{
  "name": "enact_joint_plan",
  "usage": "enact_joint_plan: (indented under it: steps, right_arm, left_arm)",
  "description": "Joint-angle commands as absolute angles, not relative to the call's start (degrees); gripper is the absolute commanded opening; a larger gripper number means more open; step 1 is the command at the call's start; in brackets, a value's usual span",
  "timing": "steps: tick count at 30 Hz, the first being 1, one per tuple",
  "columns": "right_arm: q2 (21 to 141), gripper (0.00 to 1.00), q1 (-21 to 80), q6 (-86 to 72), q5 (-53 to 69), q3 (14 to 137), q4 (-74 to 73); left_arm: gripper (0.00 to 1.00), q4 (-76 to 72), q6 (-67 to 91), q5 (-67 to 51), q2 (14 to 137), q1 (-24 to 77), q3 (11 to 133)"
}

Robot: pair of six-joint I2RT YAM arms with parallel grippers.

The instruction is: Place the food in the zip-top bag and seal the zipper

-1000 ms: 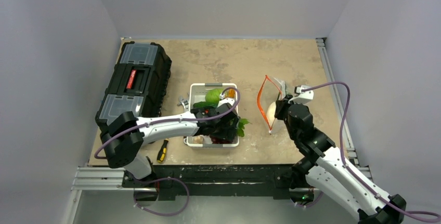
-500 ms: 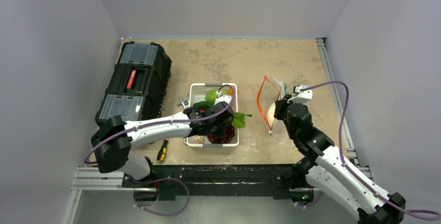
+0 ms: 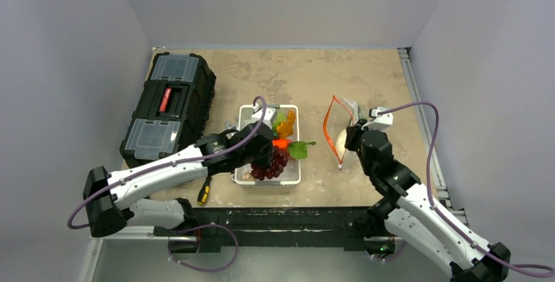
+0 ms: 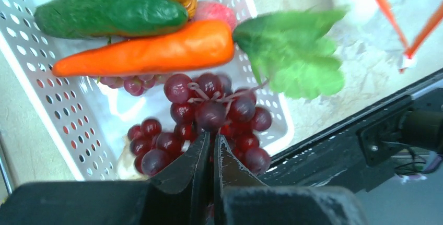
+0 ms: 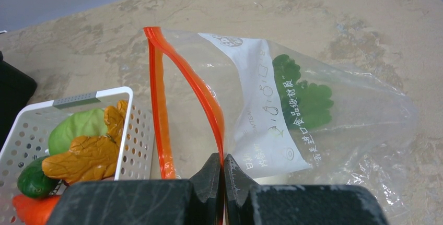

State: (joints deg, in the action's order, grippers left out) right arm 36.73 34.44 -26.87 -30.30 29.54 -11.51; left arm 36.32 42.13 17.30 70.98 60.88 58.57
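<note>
here the left end effector (image 4: 211, 149) clamps the grapes (image 4: 209, 115), and the right end effector (image 5: 222, 165) clamps the zipper (image 5: 159, 105).

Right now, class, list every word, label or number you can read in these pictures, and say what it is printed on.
On the zip-top bag, white panel: dark printed characters, too blurred to read.
On the black toolbox, red label: too small to read.
No other text shows.
</note>
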Motion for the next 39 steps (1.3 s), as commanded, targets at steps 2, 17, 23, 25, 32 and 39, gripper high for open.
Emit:
enact_joint_plan:
  steps: [2,17,23,25,32,39]
  right_arm:
    - [36.4,0.0,34.5,-26.6,-30.1,30.0,-8.8]
    - [36.9,0.0,34.5,-26.7,-29.2,30.0,-8.6]
    - [36.9,0.0,34.5,-26.1,-27.4,30.0,-8.4]
    - [36.5,0.0,34.5,-26.0,-26.6,29.9,-8.2]
    - [34.9,0.0,34.5,-25.5,-23.6,29.5,-7.6]
    - [34.7,0.0,34.5,-30.6,-17.1,30.5,-7.9]
  left_arm:
    - [0.0,36.0,39.6,18.0,64.5,60.9,62.6]
    - [0.0,31.7,36.6,14.4,63.0,60.9,68.5]
    - [0.0,28.5,35.8,11.2,67.5,60.8,74.4]
    - [0.0,27.4,35.8,9.4,69.6,60.8,76.9]
    - [0.0,22.3,38.2,4.2,77.9,60.3,84.5]
    - [0.0,9.0,46.3,-4.3,81.6,56.9,83.3]
